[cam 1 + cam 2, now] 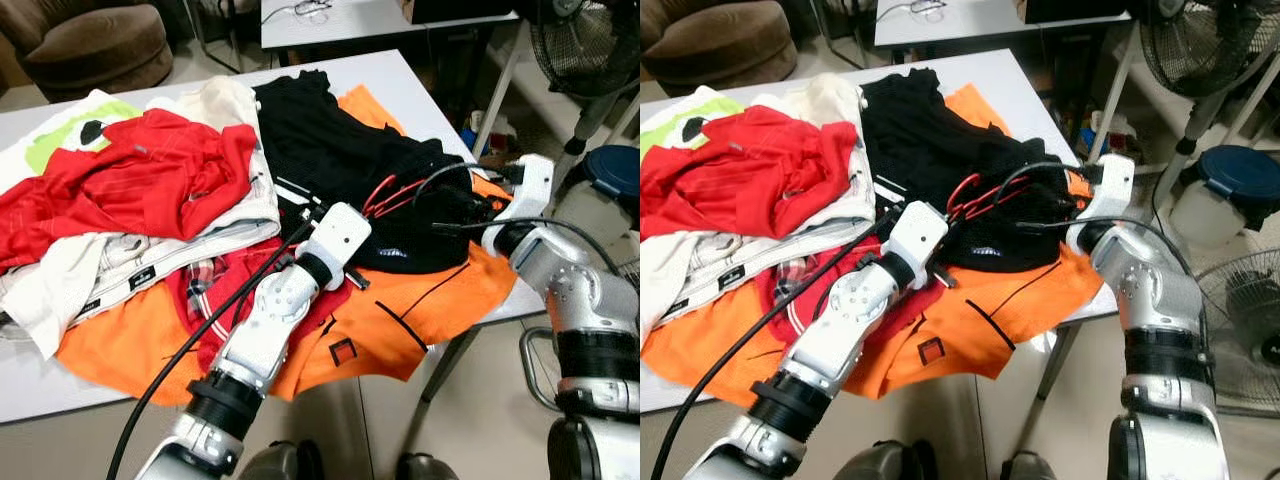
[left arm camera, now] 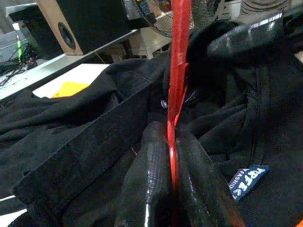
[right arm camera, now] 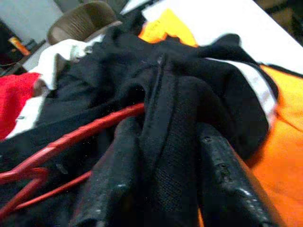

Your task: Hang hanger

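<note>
At the upper left of the head view a red shirt [image 1: 150, 175] lies rumpled over a white garment [image 1: 60, 290], soft and thickly folded. Below them an orange shirt [image 1: 400, 310] with thin black piping spreads smooth across the lower edge of the white table [image 1: 30, 385]. Toward the middle, the left gripper [image 2: 173, 156] reaches in over the orange cloth, its two black fingers [image 2: 149, 189] pressed together on the thin red hanger [image 1: 385, 195]. The wrist view shows the rod pinched edge-on between the pads.

The hanger sits at the centre of the frame, on top of the black garment [image 1: 340, 150], just right of the left gripper and just left of the right one. It is slim, glossy wire or plastic, its arms running roughly from lower left to upper right, across the heap toward the right gripper. The black cloth is a matte, fine mesh knit with a small blue label [image 2: 246, 180].

At the right, the right gripper [image 3: 163, 156] has its fingers closed on a thick fold of that black garment, the hanger's red arm lying just beside the bunched cloth. The left arm already holds the hanger, so I judge the next move turns on feeding its free end, which points toward the right gripper, into the cloth held there.
</note>
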Tool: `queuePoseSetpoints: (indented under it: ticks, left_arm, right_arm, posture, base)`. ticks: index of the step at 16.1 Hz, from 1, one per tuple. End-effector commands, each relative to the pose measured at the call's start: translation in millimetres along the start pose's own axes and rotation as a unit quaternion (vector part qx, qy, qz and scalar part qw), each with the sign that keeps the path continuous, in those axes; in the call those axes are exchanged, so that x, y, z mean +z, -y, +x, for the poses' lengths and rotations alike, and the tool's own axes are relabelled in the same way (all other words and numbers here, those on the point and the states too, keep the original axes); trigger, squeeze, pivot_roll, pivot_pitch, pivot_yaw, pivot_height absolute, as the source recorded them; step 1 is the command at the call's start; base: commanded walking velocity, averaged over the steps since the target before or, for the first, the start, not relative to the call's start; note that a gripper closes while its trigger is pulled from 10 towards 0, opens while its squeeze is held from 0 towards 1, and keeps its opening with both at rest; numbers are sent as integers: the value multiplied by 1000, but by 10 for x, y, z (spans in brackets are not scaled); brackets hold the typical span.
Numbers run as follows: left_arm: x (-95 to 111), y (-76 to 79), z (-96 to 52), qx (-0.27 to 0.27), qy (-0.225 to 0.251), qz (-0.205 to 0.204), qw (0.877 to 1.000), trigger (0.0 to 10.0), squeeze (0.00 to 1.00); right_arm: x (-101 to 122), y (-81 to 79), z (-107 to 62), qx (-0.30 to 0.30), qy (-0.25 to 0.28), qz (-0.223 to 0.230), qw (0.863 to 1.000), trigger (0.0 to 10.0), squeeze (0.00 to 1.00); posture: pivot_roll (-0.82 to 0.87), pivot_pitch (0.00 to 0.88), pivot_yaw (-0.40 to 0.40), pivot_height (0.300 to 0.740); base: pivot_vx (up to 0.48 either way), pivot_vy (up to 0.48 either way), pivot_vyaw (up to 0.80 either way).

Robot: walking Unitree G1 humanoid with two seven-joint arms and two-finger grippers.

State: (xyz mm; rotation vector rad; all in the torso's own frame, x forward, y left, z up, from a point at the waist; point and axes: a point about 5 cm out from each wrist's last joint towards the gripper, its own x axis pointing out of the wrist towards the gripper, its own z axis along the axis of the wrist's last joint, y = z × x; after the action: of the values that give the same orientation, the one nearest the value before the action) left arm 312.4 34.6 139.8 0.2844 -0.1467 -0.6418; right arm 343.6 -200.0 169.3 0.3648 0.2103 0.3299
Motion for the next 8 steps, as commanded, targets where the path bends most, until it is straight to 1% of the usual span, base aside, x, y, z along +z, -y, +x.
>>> queuePoseSetpoints:
  ticks: [1, 2, 4, 6, 8]
  left_arm:
    - [59, -36, 27, 7, 6, 2, 1000, 10000, 0]
    - [65, -37, 29, 7, 7, 2, 1000, 10000, 0]
    - [120, -47, 38, 9, 19, -1, 1000, 10000, 0]
    - [188, -53, 61, 20, 34, -11, 999, 10000, 0]
    - [210, -70, 69, 32, 39, -20, 999, 10000, 0]
  right_arm:
    - [51, -188, -3, 32, 7, -5, 999, 0, 0]
    - [57, -210, -7, 35, 8, -5, 999, 0, 0]
    - [105, -368, -37, 57, 16, -6, 998, 0, 0]
    - [144, -512, -62, 78, 21, -5, 997, 0, 0]
    - [140, -587, -80, 89, 19, -4, 996, 0, 0]
  posture:
    - [-125, 108, 112, 740]
    - [-125, 108, 112, 740]
    - [-128, 108, 114, 740]
    - [-128, 108, 113, 740]
    - [-130, 107, 113, 740]
  base:
    - [0, 0, 0]
    - [0, 0, 0]
    - [0, 0, 0]
    - [0, 0, 0]
    - [0, 0, 0]
